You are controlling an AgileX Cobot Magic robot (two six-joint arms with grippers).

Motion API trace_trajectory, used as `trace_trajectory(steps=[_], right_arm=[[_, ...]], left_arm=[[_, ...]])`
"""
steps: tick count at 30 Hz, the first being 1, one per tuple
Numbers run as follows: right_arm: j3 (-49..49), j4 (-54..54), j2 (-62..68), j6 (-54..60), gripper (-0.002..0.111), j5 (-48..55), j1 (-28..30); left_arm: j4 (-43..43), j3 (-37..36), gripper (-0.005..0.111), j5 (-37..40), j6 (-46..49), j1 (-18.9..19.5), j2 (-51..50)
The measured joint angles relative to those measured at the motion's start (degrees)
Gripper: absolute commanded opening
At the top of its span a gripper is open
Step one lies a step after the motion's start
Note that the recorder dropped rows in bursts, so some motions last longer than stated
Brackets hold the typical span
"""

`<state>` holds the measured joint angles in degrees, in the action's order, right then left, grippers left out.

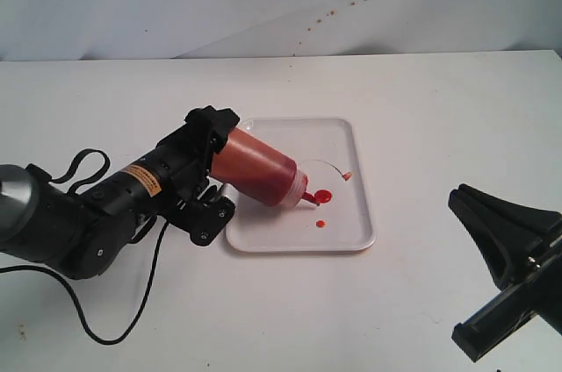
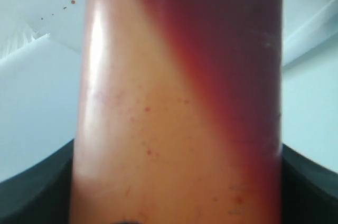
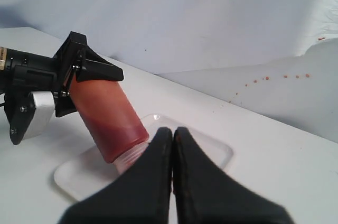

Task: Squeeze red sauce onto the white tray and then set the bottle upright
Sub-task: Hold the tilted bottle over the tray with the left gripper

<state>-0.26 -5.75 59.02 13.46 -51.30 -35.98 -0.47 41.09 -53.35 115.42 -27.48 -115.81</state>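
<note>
On the tray [image 1: 351,218], exterior only: sauce [image 1: 322,197]

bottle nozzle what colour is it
The bottle nozzle is red, like the sauce puddle beneath it; the exterior view shows it best.

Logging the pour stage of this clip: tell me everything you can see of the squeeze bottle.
The bottle is a translucent, orange-red plastic cylinder with a pale cap and a thin red nozzle; its tethered tip sits aside on a thin thread. It is tilted nozzle-down over the white tray, its contents darker toward the cap end. The left claw grips its base end. The nozzle ends at a round drop of red sauce; a smaller drop lies nearby.
</note>
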Motion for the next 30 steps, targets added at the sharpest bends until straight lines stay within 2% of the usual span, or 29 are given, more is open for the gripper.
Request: trace_trajectory(steps=[14, 22, 30], right_arm=[[0.0, 0.0, 0.0, 0.0, 0.0, 0.0, 0.0], [0.0, 0.0, 0.0, 0.0, 0.0, 0.0, 0.0], [0.0, 0.0, 0.0, 0.0, 0.0, 0.0, 0.0]], left_arm=[[-0.9, 0.0, 0.0, -1.7, -0.4, 0.0, 0.0], [-4.7, -0.5, 0.0, -5.3, -12.6, 0.0, 0.0], [-5.0, -2.7, 0.0, -8.2, -24.7, 0.0, 0.0]])
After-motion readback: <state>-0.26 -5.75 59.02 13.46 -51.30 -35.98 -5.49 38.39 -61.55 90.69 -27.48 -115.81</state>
